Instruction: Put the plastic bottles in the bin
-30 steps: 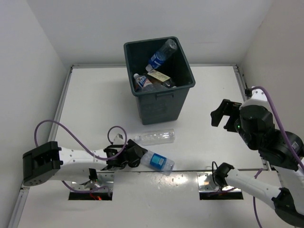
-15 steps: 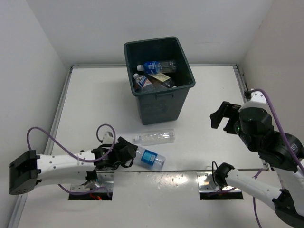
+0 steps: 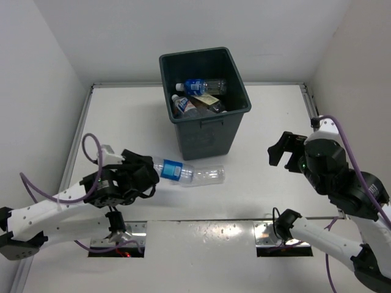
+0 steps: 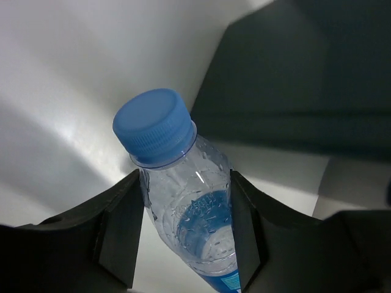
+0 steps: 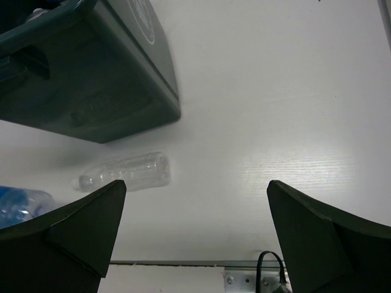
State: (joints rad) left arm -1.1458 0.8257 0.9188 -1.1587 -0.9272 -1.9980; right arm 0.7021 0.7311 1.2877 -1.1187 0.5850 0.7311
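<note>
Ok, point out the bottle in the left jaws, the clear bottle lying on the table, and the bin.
held bottle [image 3: 173, 170], top external view, on its blue label
clear bottle [image 3: 211, 175], top external view, on the middle of its body
bin [image 3: 206, 139], top external view, on its front wall

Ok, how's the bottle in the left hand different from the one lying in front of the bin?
The held bottle carries a blue label and blue cap; the lying bottle has no label. The left hand grips the held bottle off the table; the lying bottle rests on its side near the bin. Both are small clear plastic.
</note>
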